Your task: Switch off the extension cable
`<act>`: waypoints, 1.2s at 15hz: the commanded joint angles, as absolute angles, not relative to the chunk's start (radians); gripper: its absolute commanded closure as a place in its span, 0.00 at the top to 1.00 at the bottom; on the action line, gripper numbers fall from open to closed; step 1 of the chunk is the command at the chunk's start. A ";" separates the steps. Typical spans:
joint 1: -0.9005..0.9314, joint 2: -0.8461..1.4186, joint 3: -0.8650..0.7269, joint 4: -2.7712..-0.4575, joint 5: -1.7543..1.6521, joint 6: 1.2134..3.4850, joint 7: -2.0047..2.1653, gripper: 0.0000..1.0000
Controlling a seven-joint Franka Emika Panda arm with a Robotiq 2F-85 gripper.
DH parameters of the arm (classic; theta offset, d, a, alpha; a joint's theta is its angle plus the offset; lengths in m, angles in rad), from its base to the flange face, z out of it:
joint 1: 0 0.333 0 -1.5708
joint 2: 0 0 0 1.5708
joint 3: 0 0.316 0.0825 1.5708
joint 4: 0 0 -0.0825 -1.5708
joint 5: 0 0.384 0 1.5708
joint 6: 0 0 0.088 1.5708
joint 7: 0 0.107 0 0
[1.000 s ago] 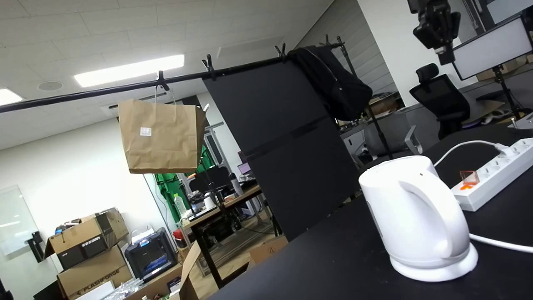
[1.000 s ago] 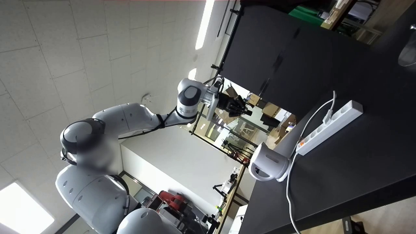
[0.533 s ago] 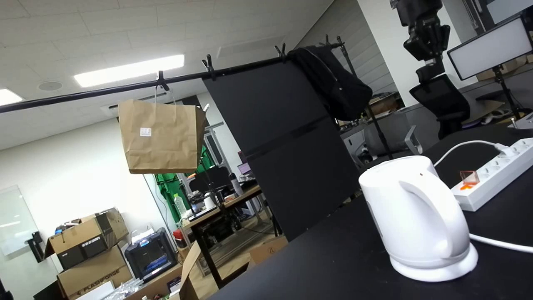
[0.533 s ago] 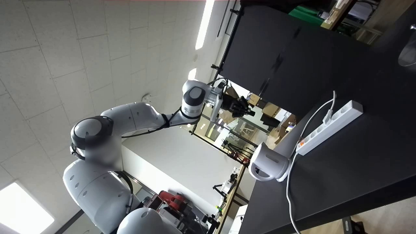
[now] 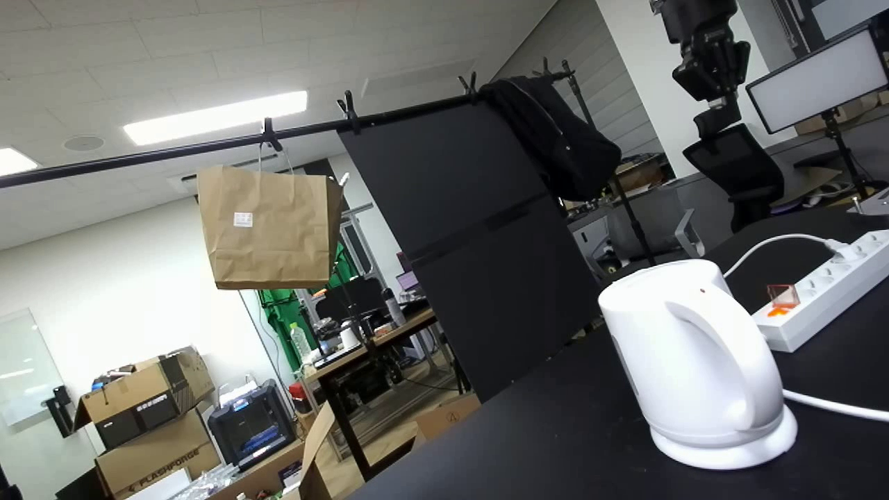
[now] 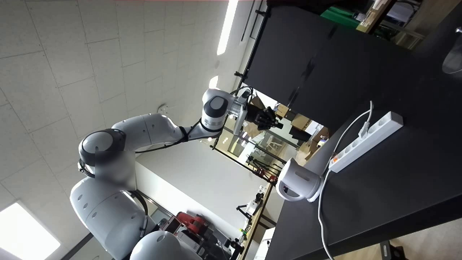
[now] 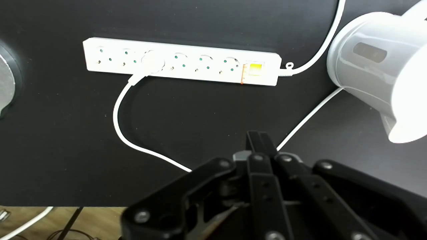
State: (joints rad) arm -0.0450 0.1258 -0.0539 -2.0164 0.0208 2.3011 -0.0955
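Observation:
The extension cable (image 7: 190, 62) is a long white power strip lying on the black table; it also shows in both exterior views (image 5: 837, 288) (image 6: 366, 144). Its switch (image 7: 255, 69) looks yellow-orange and lit in the wrist view, at the end by the cord. A clear orange-red cover (image 5: 783, 296) stands raised beside the switch. A white plug (image 7: 152, 62) sits in one socket. My gripper (image 7: 257, 133) is shut with fingertips together and nothing between them. It hangs well above the table, apart from the strip, in both exterior views (image 5: 719, 119) (image 6: 279, 125).
A white kettle (image 7: 373, 60) stands close to the strip's switch end, also in both exterior views (image 5: 694, 368) (image 6: 299, 180). White cords (image 7: 307, 116) run over the table (image 7: 200, 116). A grey rounded object (image 7: 6, 81) is at the wrist view's left edge.
From one second to half a second ago the arm moved slightly, the gripper going left and lower in an exterior view. Since then it has held still. The strip and kettle have not moved.

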 commanded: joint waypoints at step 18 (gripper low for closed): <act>0.013 0.290 -0.004 -2.115 -0.008 2.714 -0.064 0.00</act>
State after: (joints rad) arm 0.0083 0.2765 -0.0049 -2.0907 0.0153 2.6709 -0.0969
